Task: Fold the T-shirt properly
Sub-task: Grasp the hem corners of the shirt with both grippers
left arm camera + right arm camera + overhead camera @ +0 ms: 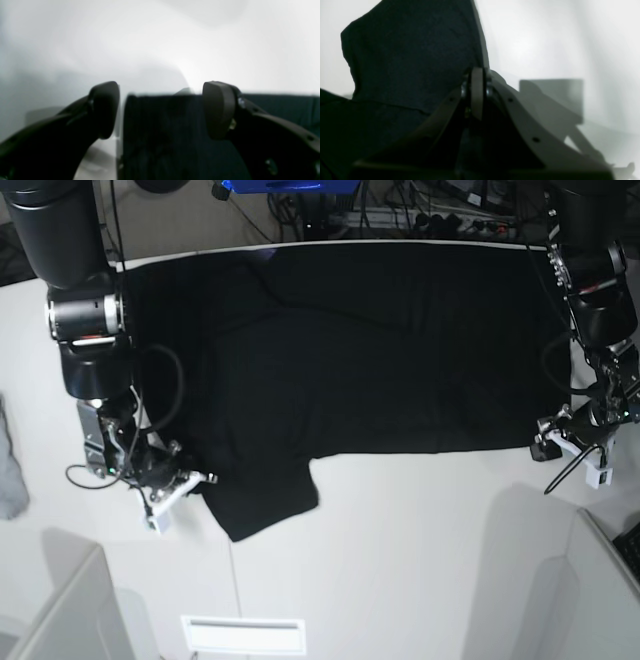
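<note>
The black T-shirt (380, 350) lies spread across the far half of the white table (400, 560), with one sleeve (265, 505) pointing toward the front. My right gripper (195, 480) is at that sleeve's left edge, low on the table. In the right wrist view its jaws (477, 92) are pressed together and black fabric (415, 55) rises just behind them. My left gripper (548, 445) sits at the shirt's front right corner. Its fingers (160, 110) stand apart, with the shirt's edge (162, 140) lying between them.
A small grey cloth (8, 470) lies at the table's left edge. Cables and gear (400, 210) run along the back. White panels stand at the front left (60, 610) and front right (610, 600).
</note>
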Available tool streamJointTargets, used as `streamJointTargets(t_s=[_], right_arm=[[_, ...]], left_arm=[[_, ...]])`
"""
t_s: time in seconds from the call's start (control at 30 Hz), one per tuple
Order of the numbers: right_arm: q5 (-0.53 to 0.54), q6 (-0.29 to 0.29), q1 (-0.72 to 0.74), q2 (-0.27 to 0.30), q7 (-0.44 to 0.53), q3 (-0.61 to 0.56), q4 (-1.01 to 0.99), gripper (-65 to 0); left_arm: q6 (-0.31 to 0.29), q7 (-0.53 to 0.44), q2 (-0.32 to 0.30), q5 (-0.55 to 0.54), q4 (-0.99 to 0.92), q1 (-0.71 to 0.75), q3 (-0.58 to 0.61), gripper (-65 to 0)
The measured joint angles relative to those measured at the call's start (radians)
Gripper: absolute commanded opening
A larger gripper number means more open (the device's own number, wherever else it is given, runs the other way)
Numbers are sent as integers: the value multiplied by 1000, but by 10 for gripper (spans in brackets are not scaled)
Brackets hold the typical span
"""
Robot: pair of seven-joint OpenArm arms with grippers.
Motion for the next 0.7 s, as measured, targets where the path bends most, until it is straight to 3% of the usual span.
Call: streamJointTargets(t_s=[0.27, 0.47, 0.6, 0.7], right_arm=[[5, 2, -6, 4, 3, 0, 0, -650], [6, 2, -9, 4, 9, 0, 0, -650], [7, 3, -9, 4, 9, 0, 0, -650], [7, 3, -9, 5, 11, 0, 0, -650]], left_arm=[[4, -13, -7, 0, -64, -48, 35, -193], [6, -22, -9, -4, -64, -43, 83, -443], [4, -39, -10, -19, -61, -23, 81, -650], [3, -33, -10, -18, -61, -24, 81, -650]])
